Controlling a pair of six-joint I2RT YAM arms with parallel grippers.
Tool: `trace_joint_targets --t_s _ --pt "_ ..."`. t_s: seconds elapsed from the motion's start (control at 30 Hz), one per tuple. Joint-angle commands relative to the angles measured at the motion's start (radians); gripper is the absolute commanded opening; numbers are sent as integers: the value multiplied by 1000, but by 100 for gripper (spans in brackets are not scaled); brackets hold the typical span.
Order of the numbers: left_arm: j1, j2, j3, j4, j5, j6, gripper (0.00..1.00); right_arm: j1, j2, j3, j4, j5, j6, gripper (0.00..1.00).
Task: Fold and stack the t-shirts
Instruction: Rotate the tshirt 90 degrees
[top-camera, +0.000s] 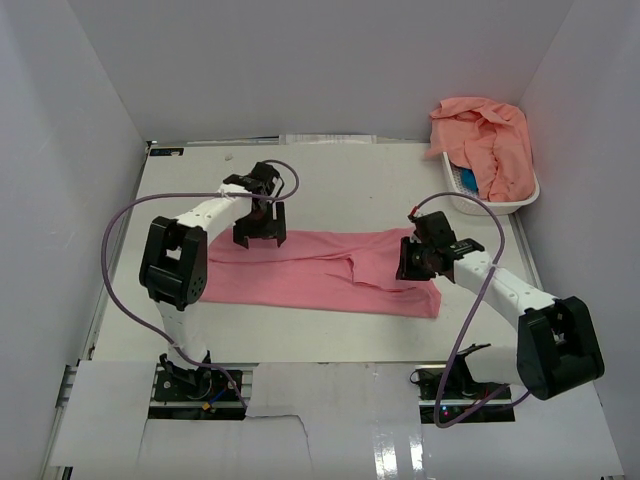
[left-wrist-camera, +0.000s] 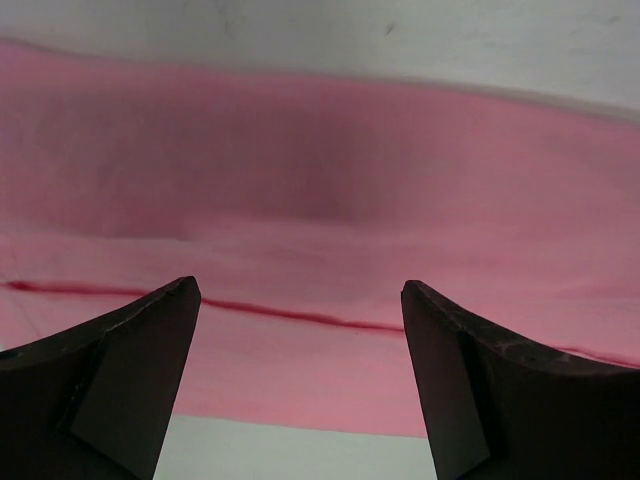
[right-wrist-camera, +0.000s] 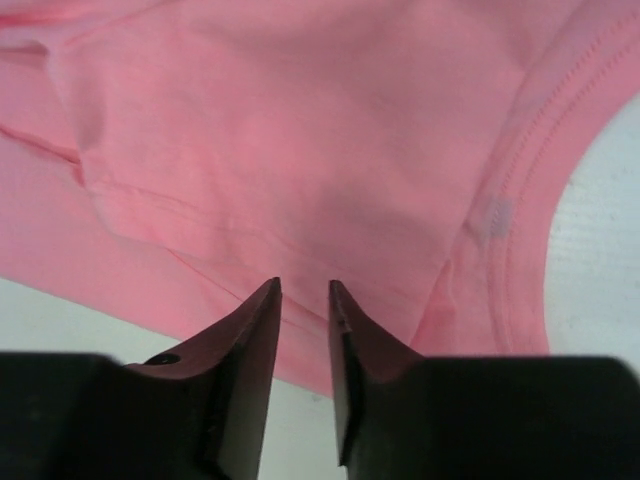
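Rose-pink cotton t-shirt, folded into a long flat band with a lengthwise crease, lying across the middle of the white bench; its ribbed neckline is at the right end. Left gripper hangs over the band's far-left edge, jaws wide apart and empty. Right gripper hangs over the neckline, jaws nearly together, no cloth between them. Salmon-peach t-shirts are heaped in a white slotted plastic basket at the far-right corner.

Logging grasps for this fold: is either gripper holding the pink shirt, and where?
Nothing is held. The left gripper hangs wide open over the pink t-shirt; the right gripper shows a narrow empty gap near its collar.
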Motion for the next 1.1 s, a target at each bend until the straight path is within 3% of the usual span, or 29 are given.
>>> trace_joint_targets --t_s 0.0,0.13,0.17,0.33,0.77,0.93,1.07 --pt "-6 -70 -67 28 -115 0 93 21 5 -7 -73 102 56 29" --pt "-6 -84 -92 39 -141 -10 88 40 2 -28 -61 116 64 22" --pt "-6 -89 -93 39 -149 -11 85 44 -4 -31 -59 115 64 15" --pt "7 -96 -131 61 -168 -16 80 58 32 -34 -95 136 70 10" --pt "75 17 -151 79 -132 0 82 71 275 61 -128 205 42 9" --pt "84 20 -185 94 -60 -3 82 49 391 186 -130 204 19 8" --pt "99 31 -265 153 147 -14 81 18 497 309 -124 149 -8 8"
